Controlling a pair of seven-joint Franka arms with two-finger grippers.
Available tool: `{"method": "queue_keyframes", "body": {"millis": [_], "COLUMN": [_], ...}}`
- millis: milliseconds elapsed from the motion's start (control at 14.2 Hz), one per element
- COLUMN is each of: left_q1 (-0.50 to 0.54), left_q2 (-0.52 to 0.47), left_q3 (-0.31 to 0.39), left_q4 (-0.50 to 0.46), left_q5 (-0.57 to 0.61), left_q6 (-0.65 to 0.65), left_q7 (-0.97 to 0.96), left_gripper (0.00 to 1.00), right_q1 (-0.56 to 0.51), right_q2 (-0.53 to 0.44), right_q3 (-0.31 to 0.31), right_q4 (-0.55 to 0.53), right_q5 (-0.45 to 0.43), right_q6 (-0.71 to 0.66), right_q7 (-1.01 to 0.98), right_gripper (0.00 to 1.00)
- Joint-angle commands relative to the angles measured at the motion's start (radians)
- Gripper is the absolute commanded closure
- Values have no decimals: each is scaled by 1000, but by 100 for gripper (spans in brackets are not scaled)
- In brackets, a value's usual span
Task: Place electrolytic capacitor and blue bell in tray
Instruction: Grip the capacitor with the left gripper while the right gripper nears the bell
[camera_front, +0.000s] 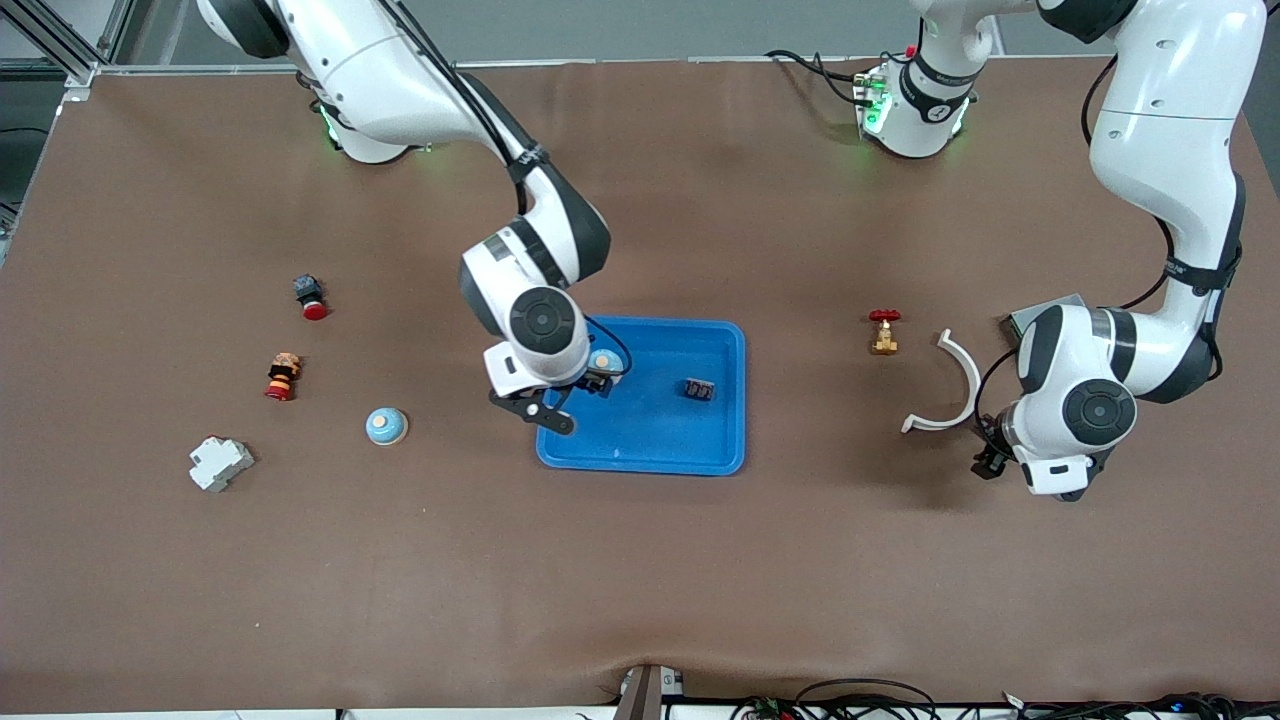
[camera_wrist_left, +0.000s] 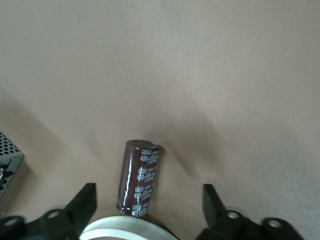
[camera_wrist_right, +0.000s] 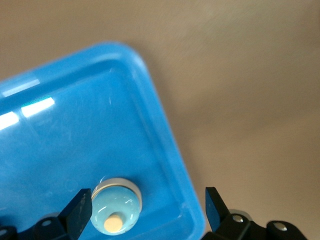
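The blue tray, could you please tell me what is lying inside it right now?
The blue tray holds a blue bell under the open right gripper, plus a small dark part. The right arm's wrist covers one corner, so anything there is hidden.

Front view: high above the worktop (camera_front: 640, 560), facing both arm bases, taking in the whole surface. Left wrist view: close, looking down past the left gripper (camera_wrist_left: 149, 212) at bare worktop, a brown capacitor (camera_wrist_left: 139, 177) lying between its spread fingertips (camera_wrist_left: 84, 202). Right wrist view: close, looking down past the right gripper (camera_wrist_right: 145, 210) onto a corner of the blue tray (camera_wrist_right: 170, 145) and the bell (camera_wrist_right: 116, 210) under it. Shared with the front view: tray (camera_front: 640, 450), bell (camera_front: 604, 362). Nothing shared between wrist views.
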Motion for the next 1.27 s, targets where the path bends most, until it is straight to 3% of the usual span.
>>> {"method": "queue_keyframes", "body": {"millis": [0, 212, 423, 494, 635, 847, 1199], "left_q1": [23, 45, 52, 52, 52, 43, -3], "left_q2": [-22, -25, -27, -27, -44, -70, -64], "left_q3": [-11, -11, -11, -11, -17, -22, -96], "left_q4": [-57, -90, -94, -91, -88, -44, 91], "left_q5": [22, 25, 25, 25, 7, -50, -146], "left_q6": [41, 55, 58, 58, 58, 44, 21], "left_q7": [6, 20, 20, 20, 12, 5, -64], "left_gripper": [17, 22, 38, 53, 100, 100, 100], "right_q1": [-68, -106, -148, -170, -201, -259, -350], "right_q2": [-70, -119, -185, -218, -281, -321, -320], "right_q3": [13, 7, 6, 7, 7, 6, 7], "right_q4": [-22, -65, -169, -236, -387, -525, -567], "right_q5": [-10, -25, -76, -77, -77, -77, -77], "right_q6": [-47, -61, -24, 28, 167, 312, 390], "right_q7": [-49, -218, -318, -351, -416, -525, -677], "right_gripper": [0, 0, 0, 0, 0, 0, 0]}}
